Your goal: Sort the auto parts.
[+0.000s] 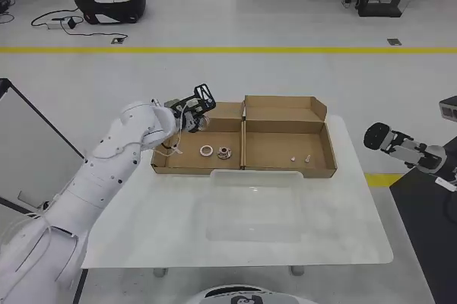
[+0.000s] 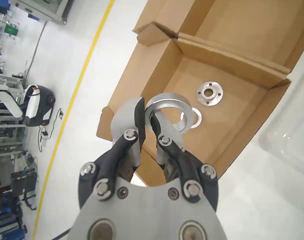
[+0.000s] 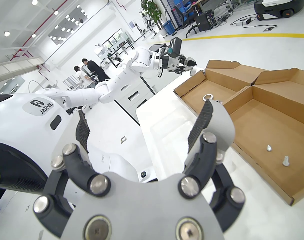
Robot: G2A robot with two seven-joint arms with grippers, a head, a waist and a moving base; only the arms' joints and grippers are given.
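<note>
My left gripper (image 2: 148, 116) is shut on the rim of a wide metal ring (image 2: 175, 106), held above the left cardboard box (image 2: 244, 106). On that box's floor lie a flat washer (image 2: 197, 119) and a round flange with holes (image 2: 209, 93). From above, the left gripper (image 1: 186, 118) hangs over the middle of the box's far side, with the washer (image 1: 206, 150) and flange (image 1: 224, 152) nearer the front. The right box (image 1: 319, 144) holds two small bolts (image 1: 293, 159) (image 1: 307, 159). My right gripper (image 3: 142, 128) stands open and holds nothing, off the table's right side.
A clear plastic tray (image 1: 255, 220) sits on the white table (image 1: 350, 235) in front of the two boxes. The right arm (image 1: 403, 146) stays beyond the table's right edge. The boxes' raised flaps (image 1: 283, 102) stand along the far side.
</note>
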